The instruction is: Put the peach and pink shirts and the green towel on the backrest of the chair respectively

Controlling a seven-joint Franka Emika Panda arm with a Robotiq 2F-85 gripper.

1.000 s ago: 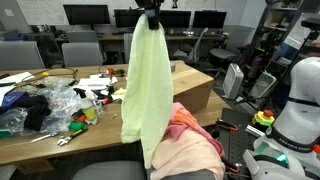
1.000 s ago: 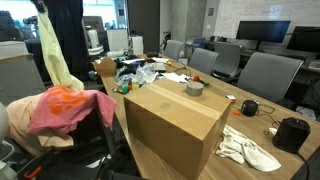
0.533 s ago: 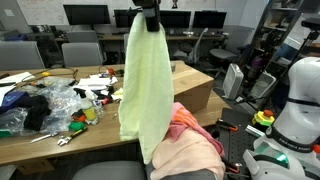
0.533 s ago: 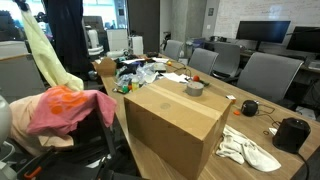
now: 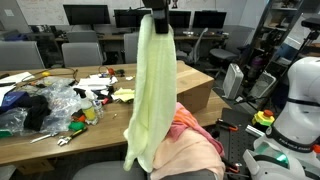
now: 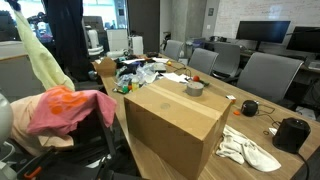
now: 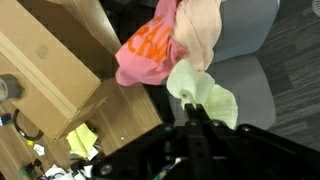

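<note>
The green towel (image 5: 152, 95) hangs full length in the air, pinched at its top edge by the gripper (image 5: 160, 14), whose jaws are clamped together on the cloth. Its lower end dangles beside the 2 shirts. In an exterior view it drapes as a long pale strip (image 6: 40, 55) from the upper corner, and in the wrist view it shows bunched just beyond the gripper (image 7: 195, 118). Beside it, the pink shirt (image 7: 145, 50) and the peach shirt (image 7: 200, 30) lie draped side by side over the grey chair, touching each other. In an exterior view the peach shirt (image 5: 190, 150) spreads below the pink one (image 5: 185, 120), beside the grey backrest (image 5: 100, 172) at the bottom edge. In the other view the pink shirt (image 6: 65, 110) hangs down over the chair. Just beside the chair stands a large cardboard box (image 6: 180, 115) with 1 roll of tape (image 6: 196, 88) on top. A white cloth (image 6: 250, 148) lies near the box. A small yellow item (image 7: 80, 138) rests on the wooden table (image 5: 60, 135) among scattered clutter.
</note>
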